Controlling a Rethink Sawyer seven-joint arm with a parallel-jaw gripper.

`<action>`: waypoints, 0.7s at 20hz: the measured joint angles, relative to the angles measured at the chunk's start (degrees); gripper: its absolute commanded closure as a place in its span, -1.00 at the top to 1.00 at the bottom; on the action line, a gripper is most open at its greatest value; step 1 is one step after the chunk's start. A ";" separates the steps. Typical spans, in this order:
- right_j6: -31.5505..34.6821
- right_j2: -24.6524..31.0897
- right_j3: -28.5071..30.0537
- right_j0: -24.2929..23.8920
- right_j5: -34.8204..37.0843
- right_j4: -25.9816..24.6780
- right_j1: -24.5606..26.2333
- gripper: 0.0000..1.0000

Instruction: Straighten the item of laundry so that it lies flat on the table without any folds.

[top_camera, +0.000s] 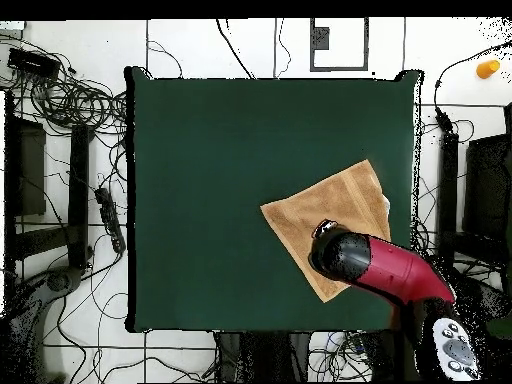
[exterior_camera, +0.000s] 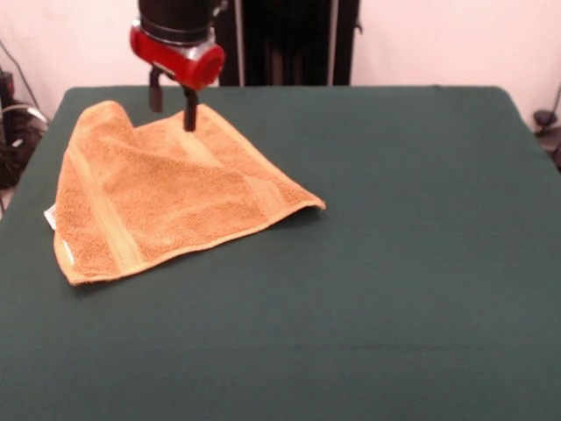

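Note:
The golden-orange towel (exterior_camera: 166, 193) lies on the dark green table (exterior_camera: 394, 263) at its left side in the front view. It is mostly spread, with a raised fold at its far left corner and a lifted right corner. A small white tag (exterior_camera: 50, 216) peeks out at its left edge. My gripper (exterior_camera: 173, 107) hangs above the towel's far edge, its two dark fingers (exterior_camera: 189, 116) apart and holding nothing. In the overhead view the towel (top_camera: 325, 215) lies near the table's (top_camera: 220, 160) right edge, and the red arm (top_camera: 385, 265) covers its lower part and hides the gripper.
Cables and black equipment (top_camera: 60, 100) lie on the floor to the left of the table in the overhead view. An orange object (top_camera: 487, 68) lies on the floor at the top right. The robot's pedestal (exterior_camera: 289, 39) stands behind the table's far edge.

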 measured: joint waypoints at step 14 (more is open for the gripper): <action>0.00 1.74 -3.95 -0.46 -1.49 0.99 11.05 1.00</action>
